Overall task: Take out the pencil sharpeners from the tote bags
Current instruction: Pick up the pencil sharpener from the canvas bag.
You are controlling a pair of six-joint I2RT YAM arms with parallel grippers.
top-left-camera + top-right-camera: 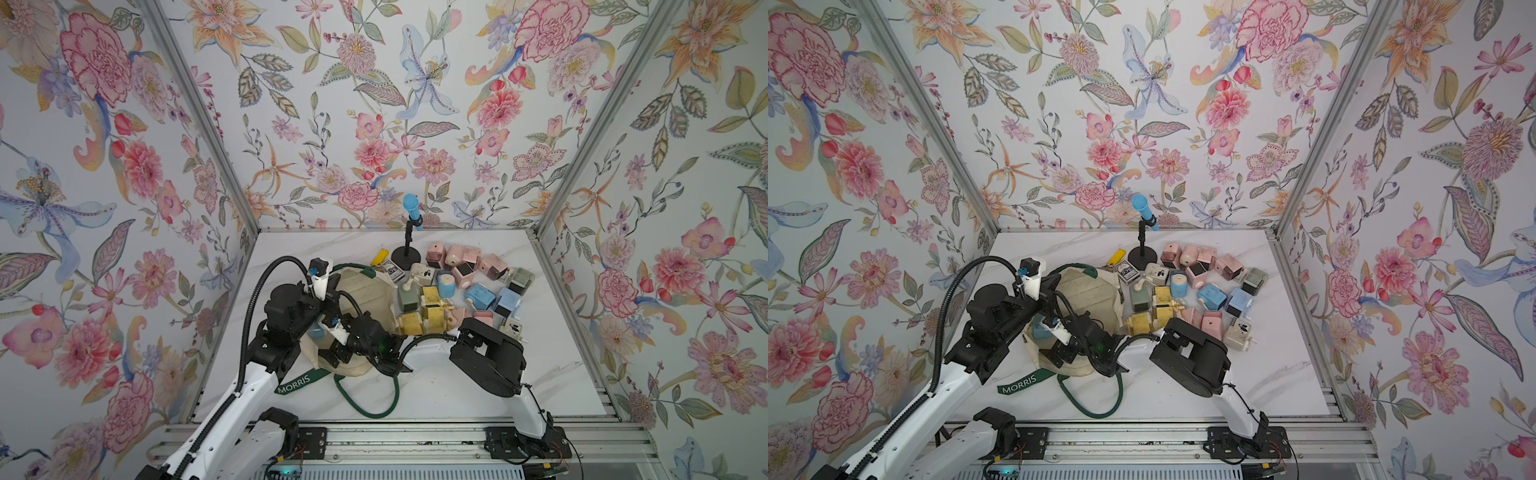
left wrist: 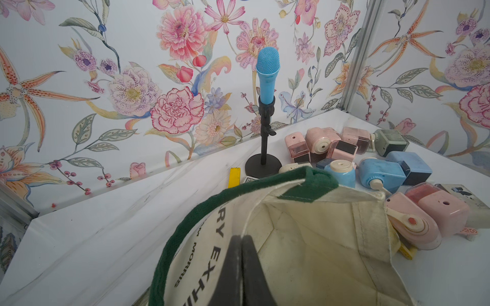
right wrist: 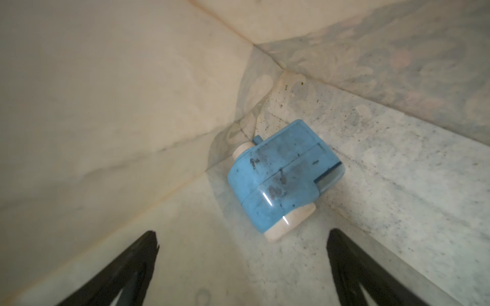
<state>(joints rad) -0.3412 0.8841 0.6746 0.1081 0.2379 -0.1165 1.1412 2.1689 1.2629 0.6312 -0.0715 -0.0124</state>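
A: What have your jaws got?

B: Your left jaws are clenched on the rim of the tote bag (image 2: 305, 238). Your right jaws stand spread inside it, empty; the blue sharpener (image 3: 281, 180) lies in a bottom corner just ahead of them, untouched.

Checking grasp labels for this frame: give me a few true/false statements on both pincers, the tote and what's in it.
1. The left pincer is shut on the tote bag at its rim. True.
2. The right pincer grips the blue sharpener. False: it is open inside the bag, and the sharpener lies apart, ahead of its fingertips.
3. The bag is empty. False: the blue sharpener lies in its bottom corner.
4. The microphone stands upright on its stand. True.
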